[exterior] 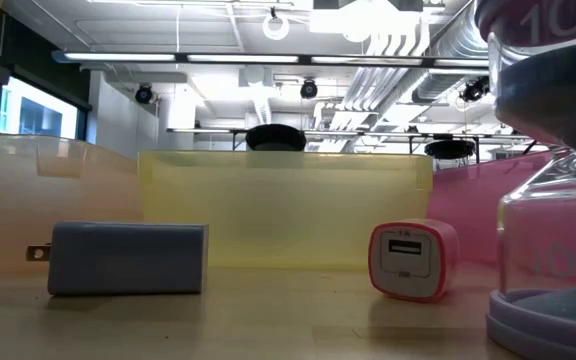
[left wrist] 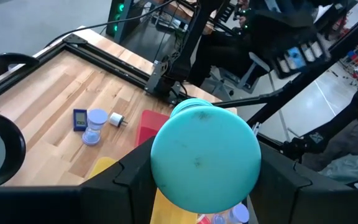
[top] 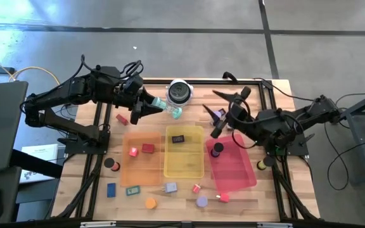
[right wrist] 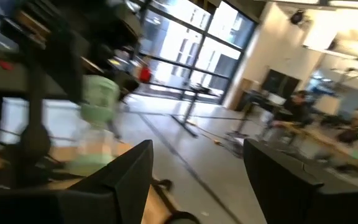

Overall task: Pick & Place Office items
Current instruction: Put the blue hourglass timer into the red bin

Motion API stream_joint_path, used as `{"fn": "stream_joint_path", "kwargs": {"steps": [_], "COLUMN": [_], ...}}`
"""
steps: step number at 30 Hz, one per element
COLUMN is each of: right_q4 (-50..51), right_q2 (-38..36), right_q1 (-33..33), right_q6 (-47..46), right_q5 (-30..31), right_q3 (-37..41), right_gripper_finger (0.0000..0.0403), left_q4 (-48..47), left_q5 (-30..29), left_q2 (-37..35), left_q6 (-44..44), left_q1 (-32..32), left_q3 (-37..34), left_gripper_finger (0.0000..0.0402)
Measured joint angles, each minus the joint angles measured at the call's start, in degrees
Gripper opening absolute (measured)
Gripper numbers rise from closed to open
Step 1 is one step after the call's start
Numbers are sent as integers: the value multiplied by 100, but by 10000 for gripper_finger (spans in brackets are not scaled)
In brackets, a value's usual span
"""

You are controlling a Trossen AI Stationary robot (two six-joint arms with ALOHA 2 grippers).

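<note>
My left gripper [top: 156,106] is raised over the table's far middle and is shut on a teal hourglass timer [top: 170,109]. The timer's round teal end [left wrist: 205,155] fills the left wrist view. My right gripper [top: 219,126] hovers open to the timer's right, pointing past it, with nothing between its fingers [right wrist: 129,177]; the right wrist view shows the timer [right wrist: 98,118] at the left. Other office items lie on the table: a small purple timer [left wrist: 94,126], a blue block [left wrist: 79,119], a grey charger [exterior: 128,258] and a pink charger [exterior: 413,260]. My left gripper pinches the timer between its two fingers, one on each side of the round teal end [left wrist: 161,171] nearest the wrist. The fingers come about level from the table's left. The timer lies along them, its other end [top: 176,113] pointing right, lifted clear of the table.
Orange [top: 141,166], yellow [top: 184,161] and red [top: 236,171] trays sit side by side mid-table and hold a few pieces. A round silver-and-black object [top: 179,92] stands at the far edge. Several loose pieces line the near edge, among them a purple timer [exterior: 553,180].
</note>
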State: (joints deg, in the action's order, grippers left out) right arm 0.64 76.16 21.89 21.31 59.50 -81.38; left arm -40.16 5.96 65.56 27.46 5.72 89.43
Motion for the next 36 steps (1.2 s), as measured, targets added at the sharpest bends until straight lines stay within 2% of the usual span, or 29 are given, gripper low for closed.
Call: {"fn": "stream_joint_path", "kwargs": {"steps": [3,8,12,17,20,29,36], "right_q4": [0,7,273,691,965,979,964], "right_q2": [0,0,0,0,-1,3,2], "right_q1": [-6,2,-2,-30,-76,-89,-89], "right_q6": [14,-3,-4,-470,-923,-779,-818], "right_q5": [153,-327,-405,-36,-332,-425,-427], "right_q3": [0,0,0,0,0,2,2], "right_gripper_finger": [238,238,241,266,280,302,358], "left_q4": [-3,-7,-7,-7,-7,-9,-9], "left_q5": [0,2,3,4,4,83,181], "left_q2": [0,0,0,0,0,0,0], "left_q6": [0,0,0,0,0,0,0], "left_q1": [-1,0,-1,0,0,0,0], "left_q3": [0,0,0,0,0,0,0], "left_gripper_finger": [188,188,188,188,188,188,188]}}
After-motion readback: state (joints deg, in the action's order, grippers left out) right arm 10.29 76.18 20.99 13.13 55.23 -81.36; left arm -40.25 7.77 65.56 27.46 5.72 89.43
